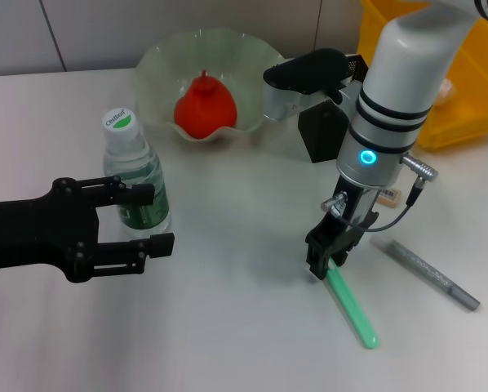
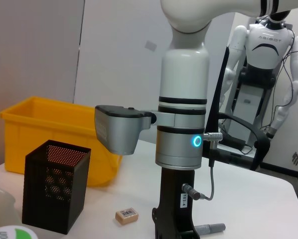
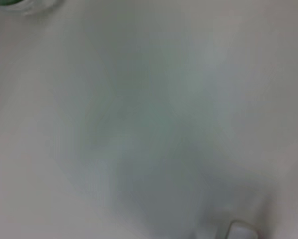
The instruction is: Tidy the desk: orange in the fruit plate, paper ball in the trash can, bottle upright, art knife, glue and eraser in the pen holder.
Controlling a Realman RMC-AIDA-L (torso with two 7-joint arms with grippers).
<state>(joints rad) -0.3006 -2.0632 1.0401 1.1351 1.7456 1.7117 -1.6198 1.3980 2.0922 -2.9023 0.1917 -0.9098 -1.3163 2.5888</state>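
The right gripper [image 1: 329,255] points straight down at the surface [image 1: 228,327], its fingers closing narrowly on the far end of a green stick [image 1: 350,306], likely the glue; whether it grips yet I cannot tell. That is the step in hand; next comes a lift toward the pen holder [image 2: 54,186], past the eraser [image 2: 127,215] and the grey art knife [image 1: 436,273]. The left gripper [image 1: 142,220] stands wide beside the upright bottle [image 1: 134,175]. The orange [image 1: 205,106] sits in the fruit plate [image 1: 158,61].
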